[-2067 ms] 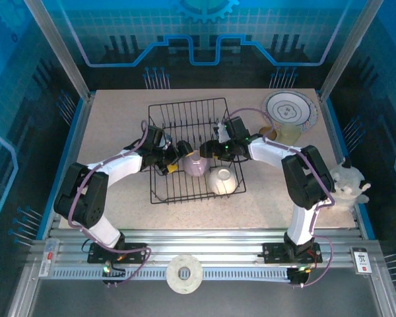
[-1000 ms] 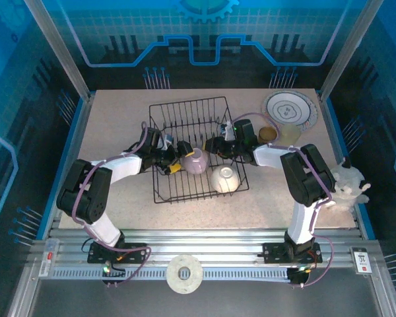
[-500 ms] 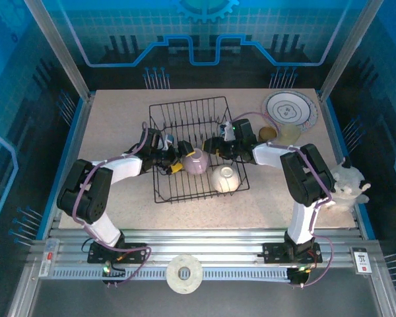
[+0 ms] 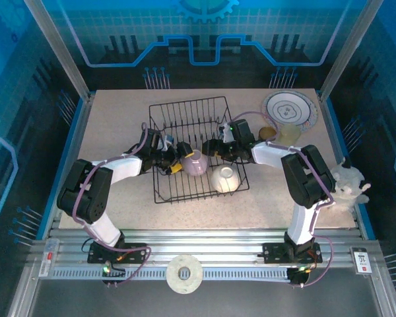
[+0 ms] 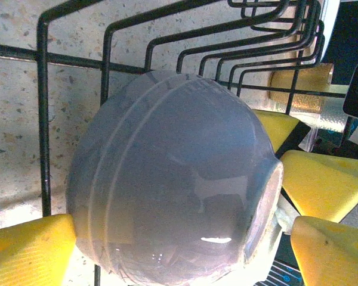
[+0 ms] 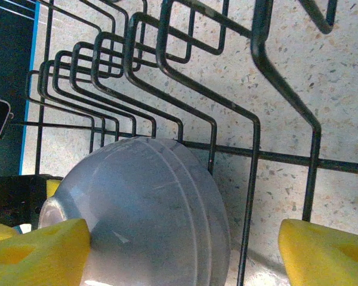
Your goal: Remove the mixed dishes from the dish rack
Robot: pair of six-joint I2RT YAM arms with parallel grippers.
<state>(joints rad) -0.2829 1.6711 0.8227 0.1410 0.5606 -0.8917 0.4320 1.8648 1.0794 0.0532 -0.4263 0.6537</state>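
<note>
The dish rack (image 4: 185, 115) is a black wire basket in the middle of the table. A pale lilac bowl (image 4: 196, 162) lies in it, with a small cream bowl (image 4: 224, 178) beside it to the right. My left gripper (image 4: 183, 160) reaches in from the left. Its yellow fingers (image 5: 30, 250) stand wide on either side of the lilac bowl (image 5: 167, 179). My right gripper (image 4: 210, 150) comes in from the right and is open. One of its fingers (image 6: 36, 250) rests against the bowl (image 6: 149, 214); the other stands well apart.
A white plate with a purple rim (image 4: 290, 109) lies at the back right, with a small brown cup (image 4: 268, 133) and a translucent yellowish cup (image 4: 290, 135) in front of it. A plush toy (image 4: 348, 185) sits at the right edge, a white ring (image 4: 184, 274) on the front rail.
My right gripper has opened a little at the lilac bowl. My left gripper's jaws have narrowed a little around it. The bowl and the rack have barely moved.
</note>
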